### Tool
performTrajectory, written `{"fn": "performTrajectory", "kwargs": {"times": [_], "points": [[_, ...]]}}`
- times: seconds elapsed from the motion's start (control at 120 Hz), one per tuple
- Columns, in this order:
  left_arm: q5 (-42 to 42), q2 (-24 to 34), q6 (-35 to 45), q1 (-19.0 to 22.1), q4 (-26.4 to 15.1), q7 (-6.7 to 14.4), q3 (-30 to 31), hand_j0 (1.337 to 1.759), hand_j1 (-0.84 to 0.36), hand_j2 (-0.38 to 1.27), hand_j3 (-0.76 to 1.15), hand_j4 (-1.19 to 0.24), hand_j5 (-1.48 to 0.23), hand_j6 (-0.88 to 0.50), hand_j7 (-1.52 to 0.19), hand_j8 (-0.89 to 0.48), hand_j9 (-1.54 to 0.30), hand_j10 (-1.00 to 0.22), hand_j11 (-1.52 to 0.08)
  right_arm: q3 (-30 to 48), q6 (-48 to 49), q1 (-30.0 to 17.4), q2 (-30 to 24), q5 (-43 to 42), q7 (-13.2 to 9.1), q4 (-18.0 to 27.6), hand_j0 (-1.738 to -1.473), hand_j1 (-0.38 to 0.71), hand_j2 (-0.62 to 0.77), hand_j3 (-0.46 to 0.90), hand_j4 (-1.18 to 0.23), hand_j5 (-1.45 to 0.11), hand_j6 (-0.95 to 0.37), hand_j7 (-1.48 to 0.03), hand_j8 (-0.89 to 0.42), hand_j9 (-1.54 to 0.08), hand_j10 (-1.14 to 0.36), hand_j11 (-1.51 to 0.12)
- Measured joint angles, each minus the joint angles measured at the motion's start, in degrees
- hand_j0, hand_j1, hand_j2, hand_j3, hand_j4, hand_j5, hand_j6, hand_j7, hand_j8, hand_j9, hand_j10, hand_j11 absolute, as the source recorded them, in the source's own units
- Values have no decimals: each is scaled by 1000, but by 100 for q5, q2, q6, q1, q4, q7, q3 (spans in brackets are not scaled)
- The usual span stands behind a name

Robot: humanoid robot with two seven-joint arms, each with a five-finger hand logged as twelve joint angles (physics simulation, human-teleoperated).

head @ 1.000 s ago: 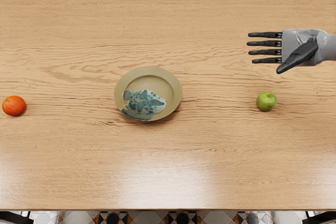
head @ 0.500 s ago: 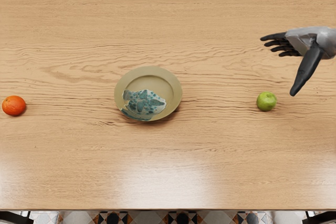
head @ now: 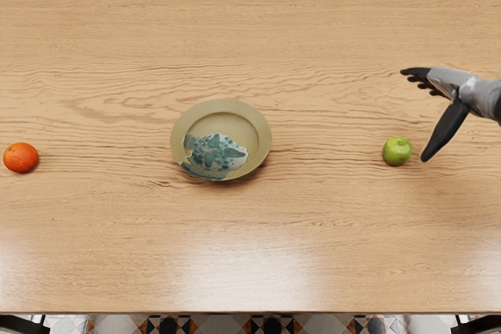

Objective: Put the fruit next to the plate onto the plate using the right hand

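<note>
Grey right hand (head: pixel 458 91) with slim black fingers (head: pixel 440 132).

Green apple (head: pixel 397 151), teal-patterned tan plate (head: pixel 221 112)

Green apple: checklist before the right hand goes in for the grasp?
1. Right hand open, holding nothing: ok.
2. Green apple lying free on the table, untouched: ok.
3. Hand lined up over the apple: not ok; it is off to the apple's right, with only the thumb tip near it.
4. Plate ready to receive: cannot tell; the teal patch on it may be pattern or object.
5. Orange out of the way, far beyond the plate: ok.
</note>
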Motion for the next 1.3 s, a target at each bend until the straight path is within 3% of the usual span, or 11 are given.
{"fn": "performTrajectory", "kwargs": {"times": [0.458,1.3], "points": [[0,0,0,0,0,-1,0,1658,349,0,0,0,0,0,0,0,0,0,0,-528,-685,-140,365,-433,0,101,-1658,-293,-7,0,-54,-64,-57,-63,-55,-64,-53,-64],[0,0,-1,0,0,-1,0,1658,349,0,0,0,0,0,0,0,0,0,0,-995,-1256,-383,774,-1576,0,77,-1658,6,-55,0,-303,-389,-306,-388,-304,-388,-303,-388]]}}
